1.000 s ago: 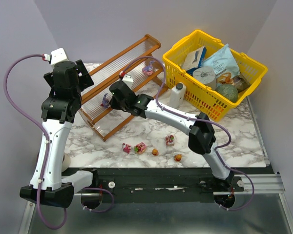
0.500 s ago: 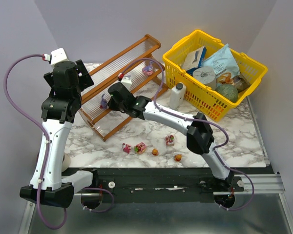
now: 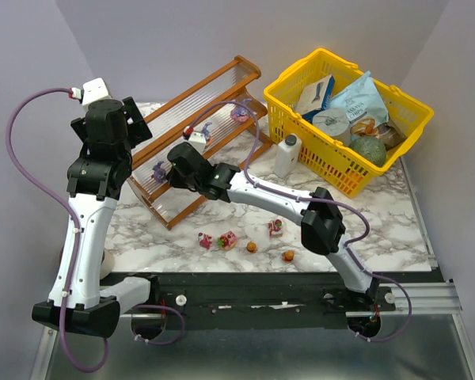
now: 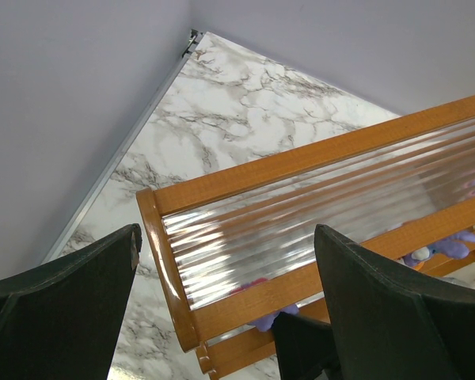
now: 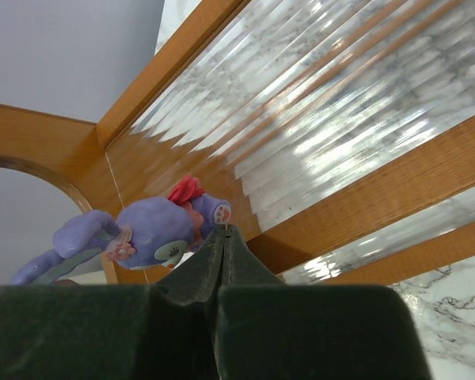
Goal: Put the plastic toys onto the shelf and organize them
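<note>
Clenched empty, the right hand (image 5: 222,231) meets the purple toy (image 5: 150,233) on the shelf (image 5: 427,170); a gentle nudge should seat it without toppling. The left hand (image 4: 226,253) hangs released.

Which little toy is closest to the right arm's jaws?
The purple one with the red tuft, on the shelf right at the jaws' tips. The other toys sit farther along it or on the table.

Plain grey walls (image 3: 182,32) enclose a marble-patterned table (image 3: 396,222).
</note>
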`<state>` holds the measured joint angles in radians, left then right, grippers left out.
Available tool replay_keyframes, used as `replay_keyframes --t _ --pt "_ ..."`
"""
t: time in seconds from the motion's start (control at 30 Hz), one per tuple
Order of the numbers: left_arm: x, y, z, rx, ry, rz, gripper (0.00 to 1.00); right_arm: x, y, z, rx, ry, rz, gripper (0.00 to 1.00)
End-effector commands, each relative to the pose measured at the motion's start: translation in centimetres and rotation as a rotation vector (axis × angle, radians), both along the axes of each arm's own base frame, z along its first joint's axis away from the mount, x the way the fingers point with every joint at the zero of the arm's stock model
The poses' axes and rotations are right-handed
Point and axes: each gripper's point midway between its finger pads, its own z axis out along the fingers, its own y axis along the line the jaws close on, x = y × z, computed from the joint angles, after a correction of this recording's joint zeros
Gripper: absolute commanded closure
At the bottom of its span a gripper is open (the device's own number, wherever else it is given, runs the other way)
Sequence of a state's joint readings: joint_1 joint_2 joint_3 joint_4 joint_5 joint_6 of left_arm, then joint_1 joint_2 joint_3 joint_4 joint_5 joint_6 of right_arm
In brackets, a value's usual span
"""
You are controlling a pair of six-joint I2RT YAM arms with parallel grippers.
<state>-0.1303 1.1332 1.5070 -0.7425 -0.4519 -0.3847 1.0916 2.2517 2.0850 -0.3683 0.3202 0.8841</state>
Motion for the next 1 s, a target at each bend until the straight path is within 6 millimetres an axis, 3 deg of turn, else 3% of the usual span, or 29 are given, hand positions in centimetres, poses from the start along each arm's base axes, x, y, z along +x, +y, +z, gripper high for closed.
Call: replay_keyframes --t 0.0,0.1,0.33,0.57,0.73,0.83,0.9,0.93,0.97 --pt "-0.3 0.1 1.1 0.001 -0.036 -0.007 0.01 -1.0 -0.6 -1.6 -0.06 0.028 -0.014 0.95" --pt "-0.4 0.0 1.1 -0.002 -0.038 -0.011 0.01 -0.7 -1.6 -1.8 -0.082 0.026 -0.054 0.96" --pt "-0.4 -0.4 1.3 -0.013 -0.044 -0.031 0.01 -0.4 -2.9 0.2 -0.091 -0.013 -0.086 0.95" --pt "-0.6 -0.8 2.3 -0.023 -0.07 -0.058 0.01 0.3 -3.7 5.6 -0.037 -0.068 -0.093 0.93" --pt "-0.3 -1.9 3.8 -0.044 -0.097 -0.112 0.01 0.0 -6.5 8.4 -0.032 -0.071 -0.143 0.9" --pt "-0.1 -3.3 4.3 -0.063 -0.106 -0.178 0.01 -0.6 -9.9 9.8 -0.051 -0.073 -0.178 0.81" --pt "0.0 -4.3 4.3 -0.073 -0.104 -0.23 0.01 -1.1 -12.2 9.9 -0.095 -0.066 -0.172 0.61" --pt "0.0 -4.8 4.3 -0.064 -0.105 -0.253 0.01 -1.1 -13.6 9.0 -0.137 -0.057 -0.172 0.53" --pt "0.1 -5.1 4.2 -0.06 -0.104 -0.269 0.01 -1.6 -15.6 10.2 -0.154 -0.064 -0.169 0.41"
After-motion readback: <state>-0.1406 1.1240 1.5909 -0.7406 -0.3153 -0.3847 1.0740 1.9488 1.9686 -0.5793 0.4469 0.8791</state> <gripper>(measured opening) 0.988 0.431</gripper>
